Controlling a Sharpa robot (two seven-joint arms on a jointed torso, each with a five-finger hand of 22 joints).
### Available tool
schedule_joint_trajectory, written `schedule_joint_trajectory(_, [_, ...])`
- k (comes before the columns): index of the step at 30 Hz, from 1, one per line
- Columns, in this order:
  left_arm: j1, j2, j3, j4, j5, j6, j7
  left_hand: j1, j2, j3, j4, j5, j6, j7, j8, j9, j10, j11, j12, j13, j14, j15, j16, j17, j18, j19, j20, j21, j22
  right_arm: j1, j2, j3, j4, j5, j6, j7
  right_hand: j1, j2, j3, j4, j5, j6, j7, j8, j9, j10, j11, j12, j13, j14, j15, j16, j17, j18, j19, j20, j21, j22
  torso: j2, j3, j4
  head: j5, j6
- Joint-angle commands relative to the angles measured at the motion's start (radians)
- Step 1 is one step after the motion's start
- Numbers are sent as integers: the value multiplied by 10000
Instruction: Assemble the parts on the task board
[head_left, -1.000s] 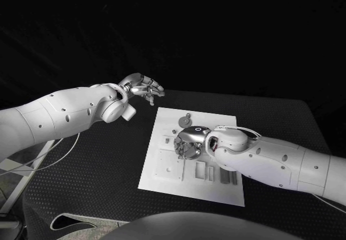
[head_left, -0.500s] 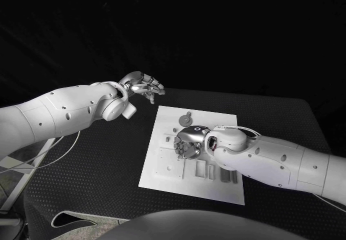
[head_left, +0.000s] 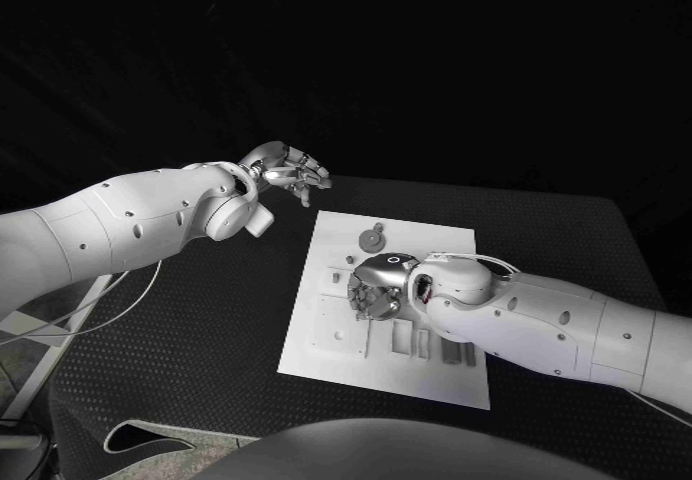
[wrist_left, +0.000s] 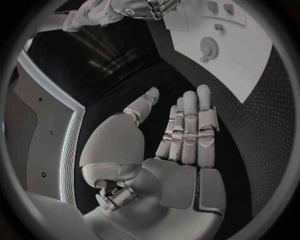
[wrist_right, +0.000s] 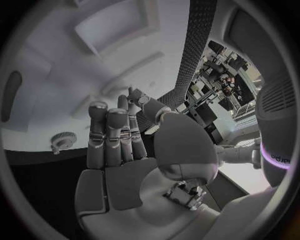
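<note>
The right robot hand (head_left: 378, 290) hovered over the white board's (head_left: 339, 340) middle, fingers mostly closed, likely holding a part, while the left robot hand (head_left: 284, 170) waited open beyond the bench's far corner.

The room is dark; beyond the desk (head_left: 188, 330) everything falls to black. Light comes from above and lands hard on the white task board (head_left: 332, 345), which glows almost blown out, so its shallow recesses read only as faint grey shadows. The white arms shine, and the right hand (head_left: 378, 290) carries a bright glint on its silver back. Both wrist views bulge like a fishbowl, straight edges bending toward a dark rim, the board's surface soft and hazy.
</note>
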Motion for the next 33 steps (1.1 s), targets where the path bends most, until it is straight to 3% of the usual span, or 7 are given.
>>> schedule_joint_trajectory(1, [15, 12, 5, 18, 68, 10, 100, 80, 15, -45, 13, -6, -4, 65, 71, -10, -49, 26, 16, 10, 2, 2, -63, 11, 481, 51, 2, -38, 13, -4, 5, -4, -37, -109, 99, -53, 11, 65, 55, 26, 58, -1, 57, 41, 13, 265, 162, -21, 13, -111, -59, 1, -12, 645, 27, -68, -49, 13, -4, -7, -1, -23, -3])
schedule_joint_trajectory(7, [15, 30, 5, 4, 68, 19, 108, 79, 14, -45, 15, -6, -7, 65, 76, -12, -49, 26, 16, 12, 2, 2, -67, 15, 480, 51, 3, -40, 13, -21, 52, -8, -65, -116, 104, -51, 13, 66, 54, 26, 58, -4, 58, 41, 19, 264, 162, -24, 18, -112, -59, 1, -15, 645, 27, -69, -49, 15, 2, 5, 8, -32, -10])
schedule_joint_trajectory(21, [15, -10, 5, 15, 68, 32, 86, 76, 11, -47, 19, -7, -16, 67, 85, -18, -54, 28, 13, 13, 4, 3, -74, 25, 479, 52, 2, -45, 15, -43, 4, -35, -64, -124, 193, -83, 13, 67, 49, 26, 58, -7, 58, 43, 30, 265, 162, -28, 29, -111, -59, 5, -19, 645, 27, -71, -50, 20, -2, -17, 8, -37, -38])
schedule_joint_trajectory(33, [15, -15, 4, -13, 68, 60, 77, 75, 10, -48, 22, -7, -23, 69, 93, -22, -57, 28, 12, 14, 5, 4, -80, 33, 478, 54, 2, -47, 17, -67, -48, -39, 36, -124, 180, -90, 14, 74, 47, 26, 58, -9, 59, 44, 41, 267, 161, -32, 39, -110, -59, 9, -23, 645, 28, -73, -50, 25, 0, -3, 9, -29, -84])
